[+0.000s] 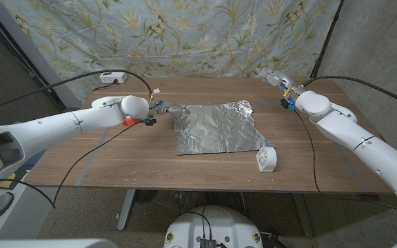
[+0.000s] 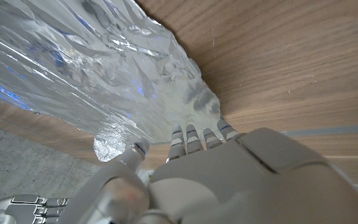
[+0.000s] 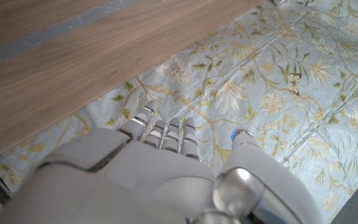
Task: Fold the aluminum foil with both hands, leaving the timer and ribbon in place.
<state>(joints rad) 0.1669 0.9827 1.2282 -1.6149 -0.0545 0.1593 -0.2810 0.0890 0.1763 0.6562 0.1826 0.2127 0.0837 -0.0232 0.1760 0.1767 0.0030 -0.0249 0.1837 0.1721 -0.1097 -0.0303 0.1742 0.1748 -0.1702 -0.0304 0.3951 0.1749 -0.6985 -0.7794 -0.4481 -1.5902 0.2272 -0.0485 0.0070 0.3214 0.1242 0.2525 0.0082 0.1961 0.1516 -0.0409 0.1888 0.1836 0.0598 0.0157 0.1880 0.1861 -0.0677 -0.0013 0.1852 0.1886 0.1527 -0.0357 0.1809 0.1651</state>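
white timer (image 1: 266,160) touching foil (image 1: 217,129) corner

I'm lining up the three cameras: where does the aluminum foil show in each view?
Head view: aluminum foil lies at table centre, left hand at its far-left corner.
Left wrist view: foil spreads beyond the fingertips.
Right wrist view: not in it.
Shared landmark: the wooden table.

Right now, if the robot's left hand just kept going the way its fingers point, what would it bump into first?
The aluminum foil. The left hand points across the table at the sheet's far-left corner, fingertips at its crinkled edge; actual contact is hard to judge.
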